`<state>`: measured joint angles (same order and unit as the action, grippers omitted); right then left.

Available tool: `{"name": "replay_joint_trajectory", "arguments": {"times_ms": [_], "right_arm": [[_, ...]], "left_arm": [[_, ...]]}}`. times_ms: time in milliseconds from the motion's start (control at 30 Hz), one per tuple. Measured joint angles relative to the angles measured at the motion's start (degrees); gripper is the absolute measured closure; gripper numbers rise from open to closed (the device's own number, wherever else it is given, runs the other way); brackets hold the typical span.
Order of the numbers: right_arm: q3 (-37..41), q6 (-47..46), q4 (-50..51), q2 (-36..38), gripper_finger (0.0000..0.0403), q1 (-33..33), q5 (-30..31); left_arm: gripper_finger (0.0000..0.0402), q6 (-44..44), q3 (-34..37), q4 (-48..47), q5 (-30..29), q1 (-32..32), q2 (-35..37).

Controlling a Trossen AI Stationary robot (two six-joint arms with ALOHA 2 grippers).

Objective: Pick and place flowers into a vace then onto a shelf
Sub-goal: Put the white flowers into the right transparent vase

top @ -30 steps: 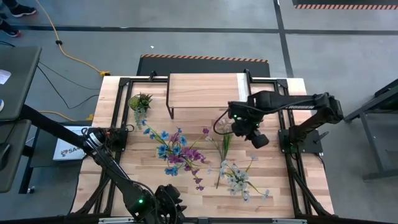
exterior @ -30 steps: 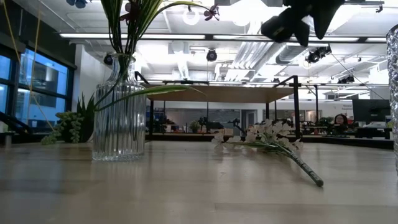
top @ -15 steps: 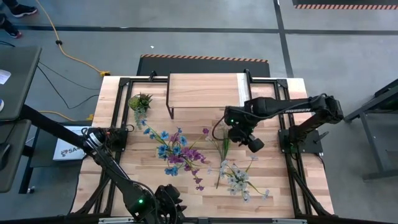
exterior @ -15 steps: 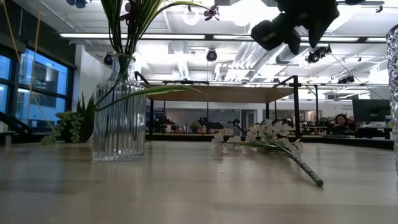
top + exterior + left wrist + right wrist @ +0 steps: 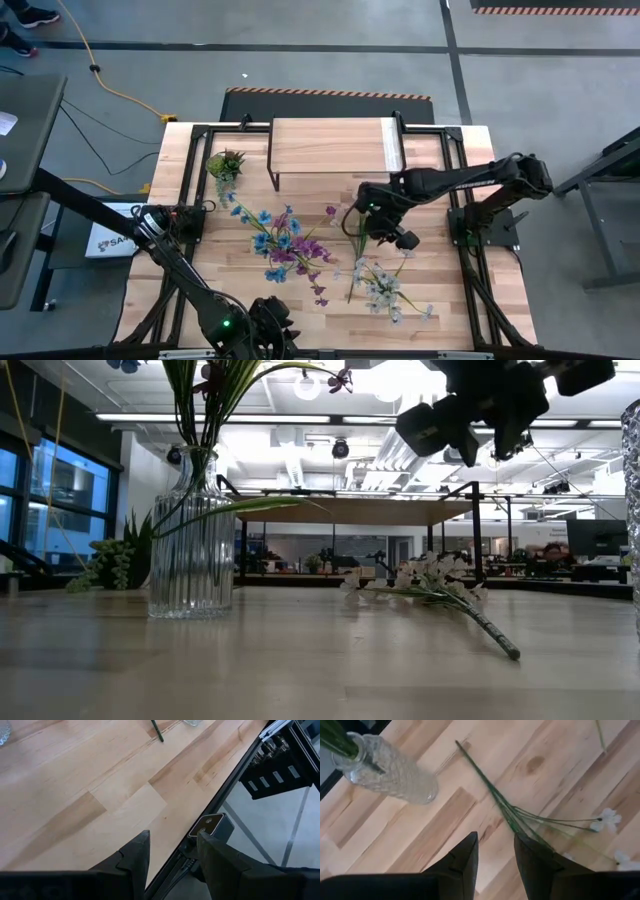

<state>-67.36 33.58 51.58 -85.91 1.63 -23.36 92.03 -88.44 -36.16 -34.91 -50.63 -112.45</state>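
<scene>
Right end effector [image 5: 399, 238] hovered with fingers apart above the white flower spray [image 5: 520, 817] lying on the desk [image 5: 440, 300]. Purple and blue flowers [image 5: 285, 245] stood in the glass vase [image 5: 191, 538]; its mouth was hard to see from above. Left end effector [image 5: 170, 852], fingers apart, waited at the desk's near edge. The shelf [image 5: 330, 147] carried nothing.

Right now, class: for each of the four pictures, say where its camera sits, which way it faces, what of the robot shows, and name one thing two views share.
High: overhead, facing down on the table; both arms show.
Low: at tabletop height, facing level past the vase; an arm hangs above.
Left wrist: on the left arm, facing the table's edge; left gripper open.
Right wrist: on the right arm, facing down; right gripper open above the white flower spray.
Shared: that spray shows in the high, low and right wrist views.
</scene>
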Motion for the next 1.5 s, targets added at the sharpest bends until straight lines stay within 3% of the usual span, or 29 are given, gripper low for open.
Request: {"name": "replay_joint_trajectory", "arguments": {"times_ms": [267, 700, 1500], "right_arm": [[4.3, -0.08, -4.67, 0.0, 0.0284, 0.04, -3.87], [10.24, -0.25, -16.07, 0.0, 0.0284, 0.04, -4.49], [11.09, 1.57, -22.35, -6.8, 0.0284, 0.24, -7.26]], "left_arm": [[0.0204, 0.1, 0.0, 0.02, 0.01, 0.0, 0.01], [0.0204, 1.27, 0.0, 0.02, 0.01, 0.0, 0.01], [0.0204, 3.02, 0.0, 0.04, 1.27, 0.04, 0.01]]}}
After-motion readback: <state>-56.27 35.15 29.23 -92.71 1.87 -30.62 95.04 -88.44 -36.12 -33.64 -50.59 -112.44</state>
